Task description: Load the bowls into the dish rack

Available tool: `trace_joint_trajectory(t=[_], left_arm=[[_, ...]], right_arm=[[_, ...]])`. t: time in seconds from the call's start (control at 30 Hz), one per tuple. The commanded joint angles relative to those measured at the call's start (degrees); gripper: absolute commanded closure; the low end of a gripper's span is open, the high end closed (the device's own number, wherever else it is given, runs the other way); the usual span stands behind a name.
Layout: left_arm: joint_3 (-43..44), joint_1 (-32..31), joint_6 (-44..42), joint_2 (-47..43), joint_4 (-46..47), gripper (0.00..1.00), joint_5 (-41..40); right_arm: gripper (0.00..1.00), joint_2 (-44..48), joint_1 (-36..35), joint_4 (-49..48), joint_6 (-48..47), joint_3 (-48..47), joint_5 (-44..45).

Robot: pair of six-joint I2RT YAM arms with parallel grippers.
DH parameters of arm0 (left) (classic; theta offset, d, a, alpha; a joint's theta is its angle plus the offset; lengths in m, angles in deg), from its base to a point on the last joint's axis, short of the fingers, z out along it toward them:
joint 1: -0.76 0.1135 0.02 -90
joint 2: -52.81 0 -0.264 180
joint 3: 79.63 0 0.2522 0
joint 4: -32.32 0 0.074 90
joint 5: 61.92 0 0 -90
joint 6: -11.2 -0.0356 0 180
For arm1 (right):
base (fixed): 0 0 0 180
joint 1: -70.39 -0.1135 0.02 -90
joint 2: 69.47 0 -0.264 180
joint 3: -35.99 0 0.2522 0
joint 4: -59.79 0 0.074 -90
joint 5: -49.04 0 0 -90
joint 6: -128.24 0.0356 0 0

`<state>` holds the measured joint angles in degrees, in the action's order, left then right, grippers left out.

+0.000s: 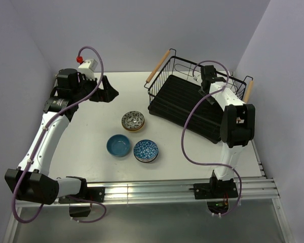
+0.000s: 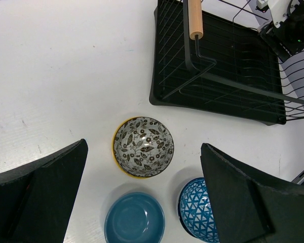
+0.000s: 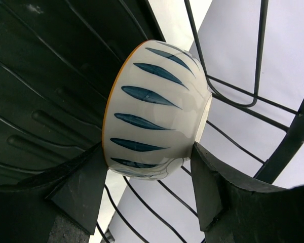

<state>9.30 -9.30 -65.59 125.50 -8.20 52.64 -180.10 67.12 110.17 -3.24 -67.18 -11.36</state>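
Observation:
The dish rack (image 1: 177, 101) is a black wire basket at the back right; it also shows in the left wrist view (image 2: 228, 66). My right gripper (image 1: 206, 83) is inside it, shut on a white bowl with blue leaf strokes (image 3: 152, 106). It holds the bowl on edge between its fingers (image 3: 148, 152), close to the rack's slatted base (image 3: 40, 76). Three bowls stand on the table: a floral one (image 1: 133, 120), a plain blue one (image 1: 118, 146) and a blue triangle-patterned one (image 1: 146, 150). My left gripper (image 1: 109, 91) is open and empty, high above the floral bowl (image 2: 143, 147).
The rack's wooden handles (image 1: 158, 67) (image 1: 248, 91) stick out at its left and right ends. Purple walls close in the table at the back and on both sides. The rack's wire wall (image 3: 258, 55) curves close to the held bowl.

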Motion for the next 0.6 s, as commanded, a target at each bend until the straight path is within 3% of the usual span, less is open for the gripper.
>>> trace_joint_trajectory(t=[0.0, 0.07, 0.17, 0.2, 0.3, 0.57], left_arm=[[-0.1, 0.4, -0.2, -1.8, 2.7, 0.00, 1.3], [-0.1, 0.4, -0.2, -1.8, 2.7, 0.00, 1.3], [0.0, 0.5, -0.1, -1.6, 2.7, 0.01, 1.5], [0.1, 0.6, -0.2, -1.5, 2.5, 0.00, 1.6], [0.1, 0.6, -0.4, -1.2, 2.6, 0.01, 2.1], [-0.4, 0.7, 0.0, -1.4, 2.9, 0.01, 2.2]], right_arm=[[0.96, 1.0, -0.4, -2.5, -1.0, 0.2, 3.5], [0.89, 0.5, -0.5, -1.7, -0.6, 0.1, 3.7], [0.71, 0.1, -0.5, -0.5, 0.0, -0.1, 3.5], [0.58, 0.1, -0.6, -0.2, 0.3, -0.2, 3.4], [0.41, 0.3, -0.5, 0.8, 0.3, 0.4, 3.0], [0.21, 1.4, -0.6, 2.0, 0.1, 1.5, 3.1]])
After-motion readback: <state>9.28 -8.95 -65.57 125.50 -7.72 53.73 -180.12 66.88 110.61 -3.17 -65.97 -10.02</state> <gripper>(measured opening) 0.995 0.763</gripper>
